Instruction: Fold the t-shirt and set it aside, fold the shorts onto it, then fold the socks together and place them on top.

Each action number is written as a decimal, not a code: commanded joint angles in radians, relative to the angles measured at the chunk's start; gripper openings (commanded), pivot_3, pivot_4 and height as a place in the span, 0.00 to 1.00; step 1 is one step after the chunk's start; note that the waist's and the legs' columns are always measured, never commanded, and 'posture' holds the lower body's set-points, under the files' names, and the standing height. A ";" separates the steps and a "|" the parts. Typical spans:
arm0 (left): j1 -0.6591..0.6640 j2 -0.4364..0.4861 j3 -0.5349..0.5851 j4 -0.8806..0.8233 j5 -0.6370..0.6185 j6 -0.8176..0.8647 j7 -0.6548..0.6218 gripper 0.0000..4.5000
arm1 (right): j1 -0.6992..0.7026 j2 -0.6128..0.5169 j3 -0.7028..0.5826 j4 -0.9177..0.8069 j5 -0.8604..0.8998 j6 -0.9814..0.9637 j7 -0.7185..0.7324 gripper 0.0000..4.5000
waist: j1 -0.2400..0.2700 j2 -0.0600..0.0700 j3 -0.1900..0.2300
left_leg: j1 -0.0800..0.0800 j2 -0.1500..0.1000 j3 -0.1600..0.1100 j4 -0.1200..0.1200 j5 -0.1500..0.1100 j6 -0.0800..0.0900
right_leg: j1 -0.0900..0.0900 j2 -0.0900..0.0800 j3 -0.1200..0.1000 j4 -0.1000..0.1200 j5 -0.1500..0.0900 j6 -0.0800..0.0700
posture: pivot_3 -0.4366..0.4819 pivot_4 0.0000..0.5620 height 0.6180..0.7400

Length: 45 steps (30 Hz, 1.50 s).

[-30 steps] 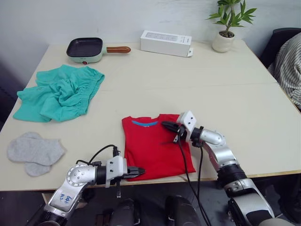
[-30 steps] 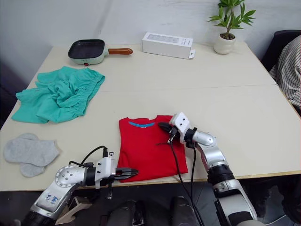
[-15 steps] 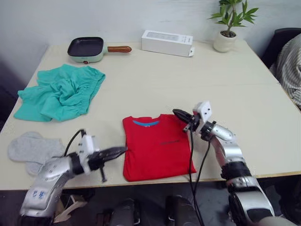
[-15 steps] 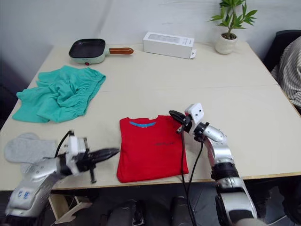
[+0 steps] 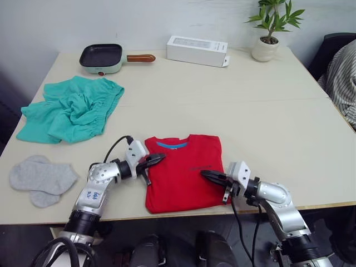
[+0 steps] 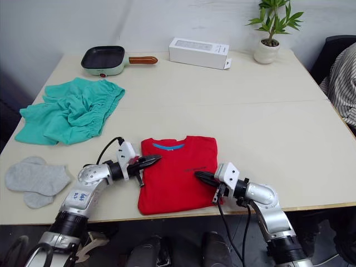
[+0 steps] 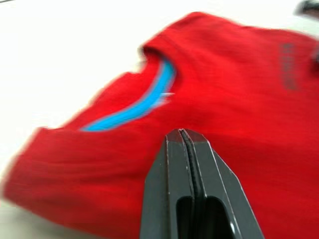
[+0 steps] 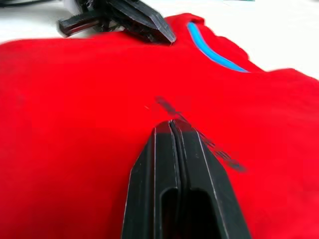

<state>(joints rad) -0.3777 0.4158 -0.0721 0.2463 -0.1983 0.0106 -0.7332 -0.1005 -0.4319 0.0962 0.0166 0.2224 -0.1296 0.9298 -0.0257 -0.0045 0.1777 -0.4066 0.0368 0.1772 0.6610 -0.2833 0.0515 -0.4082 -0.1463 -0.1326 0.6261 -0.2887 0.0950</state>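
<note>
The red t-shirt point(image 5: 181, 172) lies folded into a rough square near the table's front edge, blue collar band facing the far side. My left gripper point(image 5: 157, 159) is shut, its tip over the shirt's left edge near the collar point(image 7: 144, 102). Shut as well, my right gripper point(image 5: 206, 174) rests its tip well inside the shirt's right edge, just below the dark chest print point(image 8: 199, 134). No cloth shows between either pair of fingers. The teal-green shorts point(image 5: 72, 108) lie crumpled at the far left. The grey socks point(image 5: 41, 178) sit at the front left.
At the back stand a green frying pan point(image 5: 100, 57), a white box point(image 5: 197, 50) and a potted plant point(image 5: 268, 28). A striped cloth on a dark chair point(image 5: 342, 72) is at the right. Cables hang from both wrists over the table's front edge point(image 5: 311, 207).
My left gripper swung from the front-left table edge up to the shirt's left side by the collar. My right gripper moved from the shirt's upper right corner down to just below the chest print.
</note>
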 commanded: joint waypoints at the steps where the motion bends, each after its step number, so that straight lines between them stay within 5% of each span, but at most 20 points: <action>1: -0.046 -0.032 0.062 0.061 0.002 -0.019 0.083 0.00 | 0.051 -0.031 -0.045 -0.050 0.001 -0.013 -0.033 0.00 | 0.002 0.000 0.000 | 0.000 0.000 0.000 0.000 0.000 0.000 | 0.000 0.000 0.000 0.000 0.000 0.000 | 0.48 0.27 1.00; 9: -0.069 -0.048 0.117 0.125 0.040 -0.101 0.183 0.00 | 0.166 -0.084 -0.074 -0.086 0.015 -0.035 -0.036 0.00 | 0.001 -0.003 -0.001 | 0.000 -0.001 -0.001 0.000 0.000 0.002 | 0.001 -0.001 0.000 -0.001 0.000 0.000 | 0.48 0.27 1.00; 17: 0.161 0.050 0.036 -0.286 -0.141 -0.068 -0.164 0.00 | 0.106 -0.068 -0.088 -0.265 0.166 0.188 -0.079 0.00 | -0.005 -0.003 -0.001 | 0.001 0.001 -0.001 0.000 -0.001 -0.001 | 0.001 -0.001 0.003 -0.001 0.000 0.000 | 0.48 0.27 1.00; 20: 0.224 0.073 -0.012 -0.334 -0.124 -0.053 -0.203 0.00 | 0.010 -0.046 -0.042 -0.202 0.117 0.202 -0.087 0.00 | -0.002 -0.002 -0.001 | 0.001 0.001 -0.001 0.000 -0.003 -0.005 | 0.000 -0.001 0.002 -0.001 -0.001 -0.001 | 0.48 0.27 1.00; 26: 0.295 0.079 -0.068 -0.308 -0.020 -0.111 -0.191 0.00 | -0.232 0.012 -0.001 0.185 0.013 0.077 -0.070 0.00 | 0.001 -0.002 0.000 | 0.000 0.000 -0.001 0.000 -0.003 -0.004 | 0.000 -0.001 0.001 -0.002 0.000 -0.001 | 0.48 0.27 1.00; 36: 0.479 0.191 0.022 -0.354 -0.049 -0.145 -0.213 0.00 | -0.505 -0.021 -0.127 0.690 -0.014 -0.048 -0.108 0.00 | -0.013 -0.001 -0.001 | 0.000 0.001 0.000 0.000 -0.001 0.001 | 0.000 -0.001 0.001 -0.001 -0.001 -0.001 | 0.48 0.27 1.00; 41: 0.549 0.228 0.076 -0.410 -0.128 -0.150 -0.258 0.00 | -0.551 -0.041 -0.204 0.779 0.015 -0.054 -0.130 0.00 | -0.018 0.000 0.000 | 0.000 0.001 0.000 0.000 -0.002 -0.001 | -0.001 -0.001 0.002 0.000 -0.001 -0.002 | 0.48 0.27 1.00; 45: 0.516 0.207 0.115 -0.467 -0.219 -0.084 -0.236 0.00 | -0.493 -0.118 -0.274 0.610 0.193 0.258 0.057 0.00 | -0.005 0.002 0.001 | 0.000 0.001 0.000 0.000 -0.004 -0.003 | 0.000 -0.002 0.002 -0.001 -0.001 -0.002 | 0.48 0.27 1.00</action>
<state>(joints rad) 0.1578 0.6298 0.0153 -0.1689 -0.3706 -0.0874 -0.9768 -0.6099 -0.5007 -0.1370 0.7332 0.3222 -0.0260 0.8988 -0.0307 -0.0026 0.1785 -0.4069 0.0375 0.1768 0.6608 -0.2869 0.0483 -0.4086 -0.1486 -0.1309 0.6254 -0.2896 0.0931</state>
